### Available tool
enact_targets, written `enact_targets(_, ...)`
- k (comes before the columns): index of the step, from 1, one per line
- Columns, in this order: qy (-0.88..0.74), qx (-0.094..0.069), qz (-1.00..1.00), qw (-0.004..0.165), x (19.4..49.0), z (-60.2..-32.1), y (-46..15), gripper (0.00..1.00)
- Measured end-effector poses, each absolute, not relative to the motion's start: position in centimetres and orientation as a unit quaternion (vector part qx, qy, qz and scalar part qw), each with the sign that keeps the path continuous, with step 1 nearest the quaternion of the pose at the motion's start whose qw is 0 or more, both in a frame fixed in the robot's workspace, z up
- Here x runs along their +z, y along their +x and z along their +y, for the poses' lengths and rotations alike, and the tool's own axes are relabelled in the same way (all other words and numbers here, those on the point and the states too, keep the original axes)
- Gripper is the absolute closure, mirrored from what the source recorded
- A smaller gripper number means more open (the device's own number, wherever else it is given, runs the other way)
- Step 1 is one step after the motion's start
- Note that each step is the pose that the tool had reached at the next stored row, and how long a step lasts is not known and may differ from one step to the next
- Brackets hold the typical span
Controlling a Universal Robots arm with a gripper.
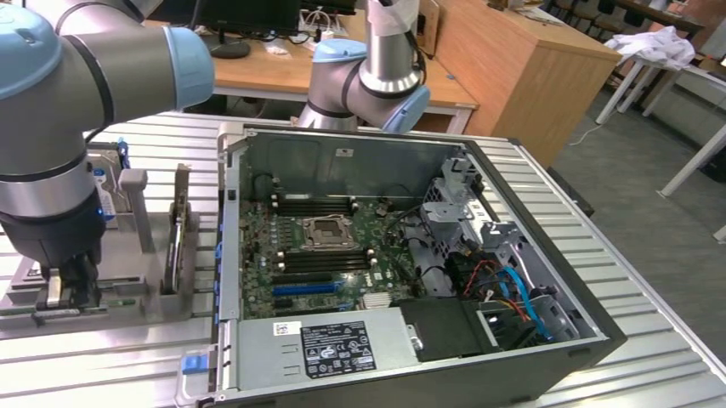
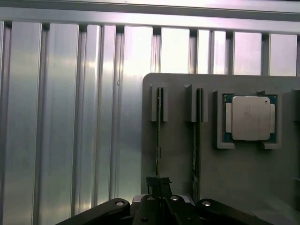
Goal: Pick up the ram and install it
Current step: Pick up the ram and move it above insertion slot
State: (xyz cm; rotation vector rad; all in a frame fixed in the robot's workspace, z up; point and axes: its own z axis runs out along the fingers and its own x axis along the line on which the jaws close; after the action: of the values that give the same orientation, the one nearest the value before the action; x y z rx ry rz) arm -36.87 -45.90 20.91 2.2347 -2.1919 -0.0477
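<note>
**As the hand (image 2: 159, 182) grips the ram (image 2: 159, 136), installation has not begun**

While the ram stands on edge in its holder (image 1: 127, 296), at nine o'clock of the computer case (image 1: 329, 161), the hand is closed together, apparently pinched on the stick's edge; nothing is lifted yet. Beside it the holder carries a second stick (image 2: 197, 131) and a processor chip (image 2: 251, 118). At three o'clock, the case's memory slots (image 1: 323, 204) seem unfilled.
</note>
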Motion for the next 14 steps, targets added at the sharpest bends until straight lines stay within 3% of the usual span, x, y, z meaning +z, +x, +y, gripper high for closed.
enact_targets(14, 0.714, -0.017, -0.7, 0.004, 22.1, -45.9, -36.9, 0.89)
